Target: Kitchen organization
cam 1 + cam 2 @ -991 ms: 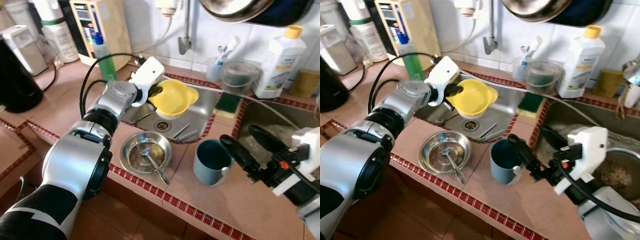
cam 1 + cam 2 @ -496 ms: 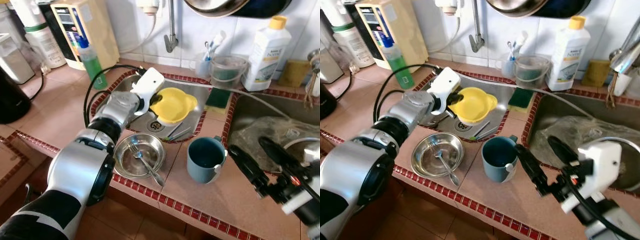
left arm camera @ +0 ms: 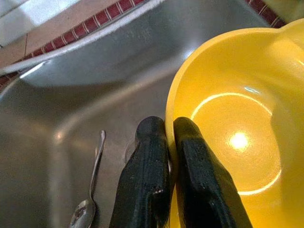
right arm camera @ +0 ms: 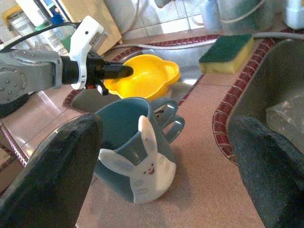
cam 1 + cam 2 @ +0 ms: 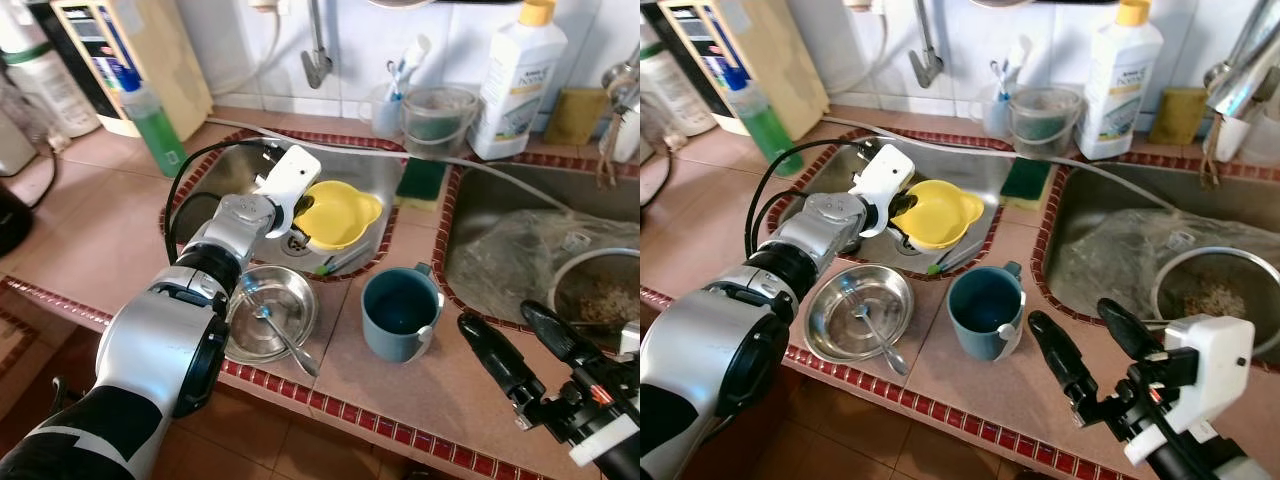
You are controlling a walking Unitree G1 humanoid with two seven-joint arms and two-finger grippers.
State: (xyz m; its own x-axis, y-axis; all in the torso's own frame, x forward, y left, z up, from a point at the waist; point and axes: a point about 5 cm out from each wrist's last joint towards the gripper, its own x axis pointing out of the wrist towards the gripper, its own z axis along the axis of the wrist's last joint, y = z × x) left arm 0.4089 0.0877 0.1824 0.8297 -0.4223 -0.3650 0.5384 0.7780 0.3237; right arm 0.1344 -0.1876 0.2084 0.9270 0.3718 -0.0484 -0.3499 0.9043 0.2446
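Two grippers work a tiled kitchen counter. Over the left sink [image 5: 240,165], the left gripper [image 3: 167,129] pinches the rim of a yellow bowl [image 5: 338,213], its fingers clamped on either side of the wall. The right gripper [image 5: 1087,347] hovers above the counter [image 5: 90,220] with fingers spread wide, just beside a blue mug [image 5: 983,311]. A steel bowl [image 5: 270,314] holding a fork [image 5: 283,336] sits near the counter's edge.

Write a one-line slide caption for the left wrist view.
Left claw pinches the rim of the yellow bowl above the steel sink, a spoon lying below.
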